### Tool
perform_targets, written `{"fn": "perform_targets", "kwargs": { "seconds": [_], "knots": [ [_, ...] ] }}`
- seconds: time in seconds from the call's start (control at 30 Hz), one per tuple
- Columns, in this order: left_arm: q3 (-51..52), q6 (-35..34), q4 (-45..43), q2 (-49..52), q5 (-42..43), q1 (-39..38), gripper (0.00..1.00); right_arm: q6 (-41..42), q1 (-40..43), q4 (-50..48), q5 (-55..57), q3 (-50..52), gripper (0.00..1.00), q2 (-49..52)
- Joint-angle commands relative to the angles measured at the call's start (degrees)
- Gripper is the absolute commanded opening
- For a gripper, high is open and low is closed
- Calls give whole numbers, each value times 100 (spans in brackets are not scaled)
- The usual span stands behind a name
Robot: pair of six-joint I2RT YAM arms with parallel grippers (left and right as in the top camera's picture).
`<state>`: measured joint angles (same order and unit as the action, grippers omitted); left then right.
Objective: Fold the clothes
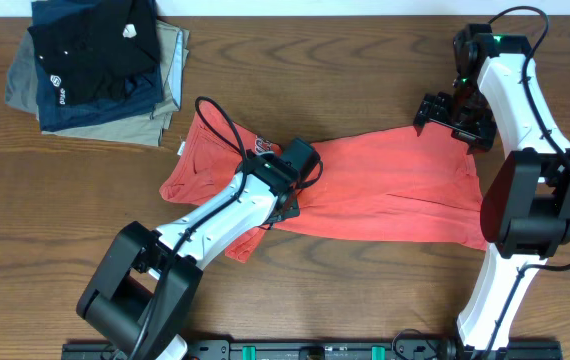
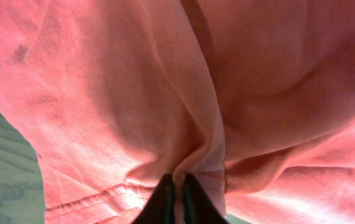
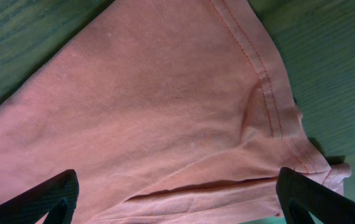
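Note:
The clothes, a coral-red T-shirt (image 1: 385,185), lie rumpled across the middle of the table, neck end to the left. My left gripper (image 1: 287,208) is down on the shirt's middle part. In the left wrist view its dark fingers (image 2: 165,199) are shut on a pinched-up fold of the red cloth (image 2: 127,93). My right gripper (image 1: 455,122) hovers over the shirt's far right corner. There its jaws stand wide open, straddling the stitched hem (image 3: 265,81) with nothing between the fingertips (image 3: 47,199).
A stack of folded black, navy and khaki garments (image 1: 95,65) sits at the far left corner of the wooden table (image 1: 365,50). Bare wood shows behind and in front of the shirt.

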<state>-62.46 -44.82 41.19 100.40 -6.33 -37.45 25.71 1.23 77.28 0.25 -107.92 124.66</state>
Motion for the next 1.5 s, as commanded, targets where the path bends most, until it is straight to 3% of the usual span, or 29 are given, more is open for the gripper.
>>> {"fn": "perform_targets", "kwargs": {
  "seconds": [0.0,0.7,1.07,1.23,1.47],
  "knots": [
    [-48,20,83,-24,-61,2,6,103,-13,4,83,-17,99,-142],
    [-50,20,1215,-2861,-284,2,6,105,-13,17,-114,-17,99,-142],
    [-133,15,1980,-5268,-1338,26,6,-302,-13,487,-844,-17,99,-142],
    [-133,0,2168,-6214,-1829,26,6,232,-9,798,-627,-17,98,-225],
    [-133,-31,2527,-6763,-2269,26,6,765,-52,1390,50,20,99,-861]
  ]
}}
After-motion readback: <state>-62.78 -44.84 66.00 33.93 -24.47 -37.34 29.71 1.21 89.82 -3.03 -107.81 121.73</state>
